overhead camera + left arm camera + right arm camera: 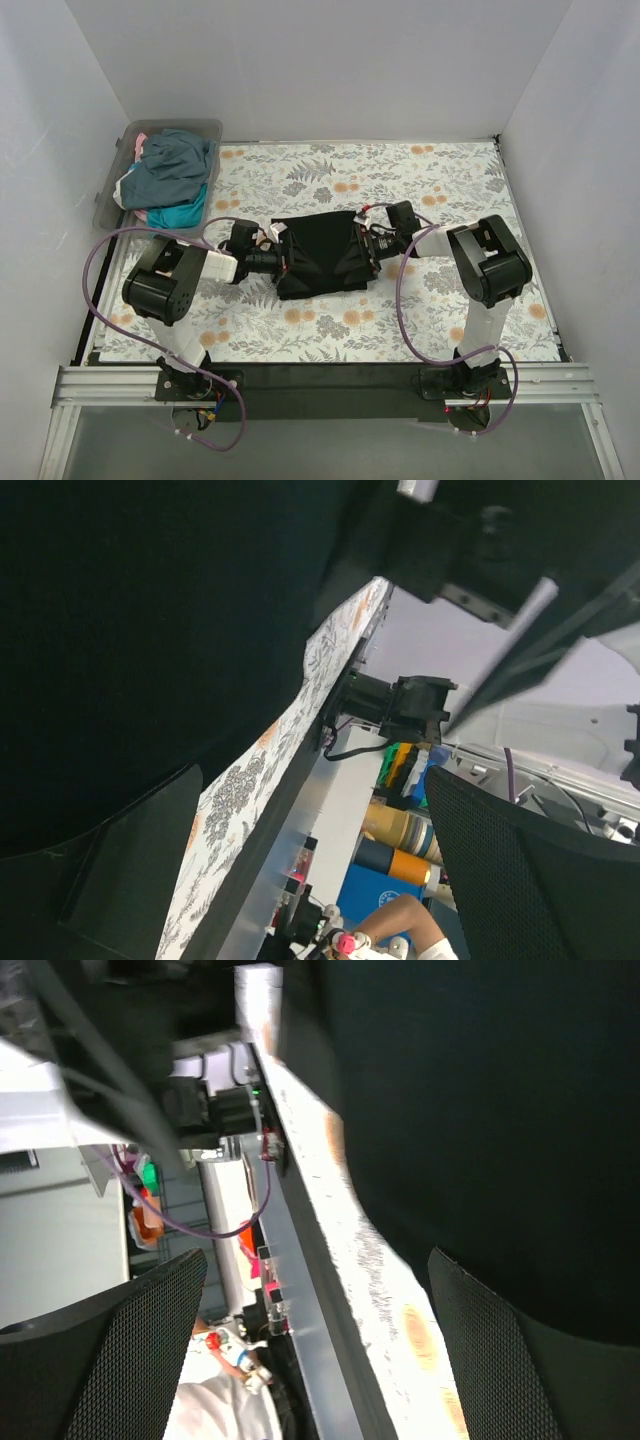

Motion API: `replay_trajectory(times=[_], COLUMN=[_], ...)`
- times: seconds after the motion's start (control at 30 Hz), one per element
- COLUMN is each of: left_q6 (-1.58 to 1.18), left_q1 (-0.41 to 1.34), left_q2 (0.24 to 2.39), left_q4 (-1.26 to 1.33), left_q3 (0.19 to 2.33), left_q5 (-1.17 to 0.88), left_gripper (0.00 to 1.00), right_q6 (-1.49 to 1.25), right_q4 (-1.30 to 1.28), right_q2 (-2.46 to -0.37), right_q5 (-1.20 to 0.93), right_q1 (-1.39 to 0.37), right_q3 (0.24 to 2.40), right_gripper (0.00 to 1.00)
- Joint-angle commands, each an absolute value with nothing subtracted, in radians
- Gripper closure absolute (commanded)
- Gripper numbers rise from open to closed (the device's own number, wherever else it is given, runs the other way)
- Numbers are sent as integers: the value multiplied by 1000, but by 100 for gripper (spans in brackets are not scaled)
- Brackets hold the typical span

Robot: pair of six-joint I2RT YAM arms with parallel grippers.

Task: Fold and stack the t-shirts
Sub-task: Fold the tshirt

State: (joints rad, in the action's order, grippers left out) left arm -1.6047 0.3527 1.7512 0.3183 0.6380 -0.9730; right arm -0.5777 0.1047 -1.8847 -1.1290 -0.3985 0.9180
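Observation:
A black t-shirt (pixel 320 252) lies partly folded as a rough rectangle in the middle of the floral table covering. My left gripper (pixel 273 246) is at its left edge and my right gripper (pixel 366 241) is at its right edge, both low over the cloth. In the left wrist view the black cloth (pixel 140 630) fills the upper left, and the left gripper (pixel 310 773) is open with nothing between its jaws. In the right wrist view the black cloth (pixel 480 1110) fills the upper right, and the right gripper (pixel 318 1255) is open and empty.
A clear plastic bin (pixel 108 200) stands at the back left corner and holds a slate-blue shirt (pixel 175 165), a teal shirt (pixel 182 214) and a bit of pink cloth (pixel 140 139). White walls enclose the table on three sides. Purple cables loop beside both arms.

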Motion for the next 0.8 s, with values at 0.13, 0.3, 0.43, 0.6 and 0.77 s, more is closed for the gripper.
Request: replay_trajectory(times=[0.13,0.3,0.43,0.6,0.77], left_q6=[-1531,-1338,-1345,-1489,-1569], left_q1=[328,311,299,287,264], left_q2=[1861,1662,1525,1592,1716], left_q4=[238,104,130,282,419], left_q3=[664,727,767,752,744], left_q5=[-954,-1077,-1086,-1059,-1017], left_gripper=[4,4,4,4,4], right_q6=[-514,-442,-477,-615,-692], right_q4=[52,-37,-19,139,250], right_q2=[-1968,-1847,-1764,-1810,-1909], right_q5=[-1037,-1091,-1066,-1069,-1057], right_q1=[-376,-368,-373,-414,-468], right_q3=[891,971,1063,1074,1042], right_gripper=[2,2,2,2,2])
